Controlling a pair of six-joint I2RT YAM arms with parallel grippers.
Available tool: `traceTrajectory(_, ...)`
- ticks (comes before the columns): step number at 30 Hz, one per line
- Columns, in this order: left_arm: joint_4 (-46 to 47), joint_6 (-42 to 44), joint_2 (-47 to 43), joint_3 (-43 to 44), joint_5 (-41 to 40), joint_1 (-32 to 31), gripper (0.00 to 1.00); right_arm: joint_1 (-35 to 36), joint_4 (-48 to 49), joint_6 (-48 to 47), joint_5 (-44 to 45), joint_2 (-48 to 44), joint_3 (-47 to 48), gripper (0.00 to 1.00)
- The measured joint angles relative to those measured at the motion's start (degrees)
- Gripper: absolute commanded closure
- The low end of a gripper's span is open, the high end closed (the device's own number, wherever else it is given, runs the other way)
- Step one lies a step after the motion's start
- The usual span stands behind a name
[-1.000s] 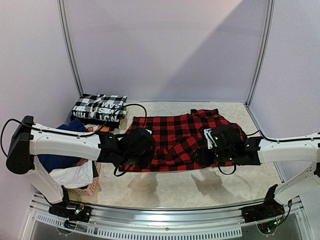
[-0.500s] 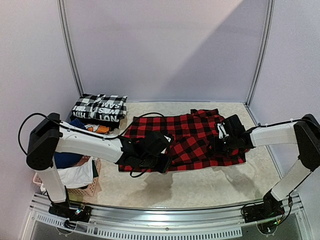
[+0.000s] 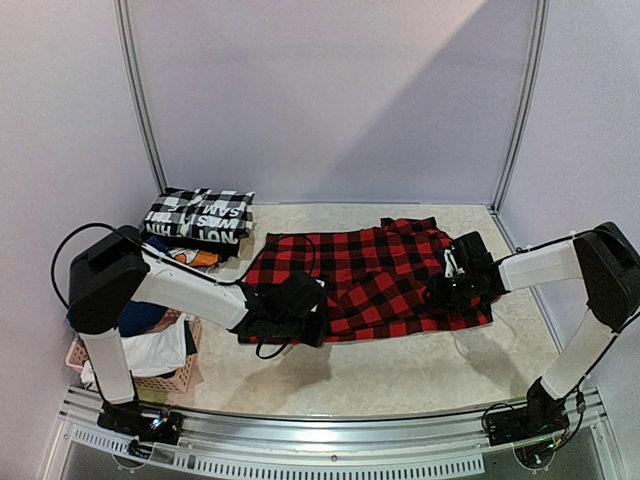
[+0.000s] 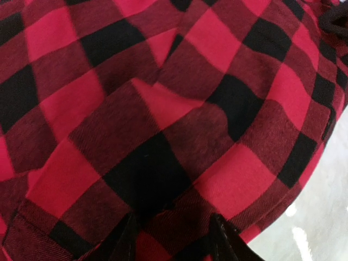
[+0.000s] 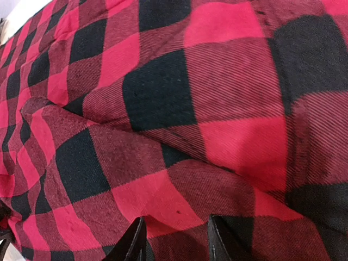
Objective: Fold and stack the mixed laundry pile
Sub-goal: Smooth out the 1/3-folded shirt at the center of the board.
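The red-and-black plaid shirt [image 3: 370, 275] lies spread out flat in the middle of the table. My left gripper [image 3: 303, 318] is down on its near left edge; in the left wrist view the gripper [image 4: 173, 239] has closed on plaid cloth that fills the gap between its fingertips [image 4: 222, 239], beside the hem. My right gripper [image 3: 452, 287] is down on the shirt's right part, and in the right wrist view the gripper [image 5: 175, 239] pinches a ridge of the shirt [image 5: 179, 136]. More of the mixed laundry pile [image 3: 150, 330], white and blue pieces, sits in the basket.
A pink lattice basket [image 3: 178, 378] stands at the near left, next to the left arm. A folded black-and-white checked garment [image 3: 200, 215] lies at the back left. Frame posts and purple walls close in the table on three sides.
Both arms lowered onto the shirt. Both grippers have narrowed onto the cloth. The shirt itself has stayed where it was.
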Motion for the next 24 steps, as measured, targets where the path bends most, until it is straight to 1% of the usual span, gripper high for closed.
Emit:
traceTrajectory(3, -1.2, -2.3, -3.5, -3.7, -2.3, -0.3, 0.49, 0.0, -1.6, 0.7, 1.1, -2.3, -0.9, 0.59)
traceTrajectory(5, -4.0, -3.4, -6.9, -6.0, -4.4, -0.6, 0.46, -0.2, -3.9, 0.8, 1.9, -4.3, -1.3, 0.58)
traceTrajectory(9, -8.9, -4.3, -12.7, -7.2, -8.0, -1.1, 0.42, -0.2, -6.9, 0.9, 1.8, -8.8, -1.3, 0.52)
traceTrajectory(11, -10.3, -4.3, -14.9, -7.3, -9.5, -1.1, 0.40, -0.2, -7.9, 1.1, 1.4, -11.3, -1.3, 0.45)
traceTrajectory(13, -11.4, -4.3, -16.9, -7.8, -10.9, -1.1, 0.39, -0.2, -9.2, 1.0, 1.2, -14.1, -1.3, 0.34)
traceTrajectory(15, -12.5, -4.3, -18.7, -8.7, -12.5, -1.1, 0.41, -0.3, -10.8, 0.8, 1.5, -17.0, -1.3, 0.24)
traceTrajectory(18, -14.2, -4.3, -21.0, -10.5, -14.0, -0.4, 0.43, -0.3, -13.3, 0.8, 4.0, -21.0, -1.3, 0.13)
traceTrajectory(21, -15.2, -4.2, -23.0, -12.5, -14.5, 1.3, 0.44, -1.0, -15.1, 1.0, 6.7, -24.0, -1.5, 0.08)
traceTrajectory(24, -15.7, -4.0, -24.3, -14.1, -14.4, 4.0, 0.46, -3.6, -16.3, 0.9, 8.5, -25.4, -2.6, 0.06)
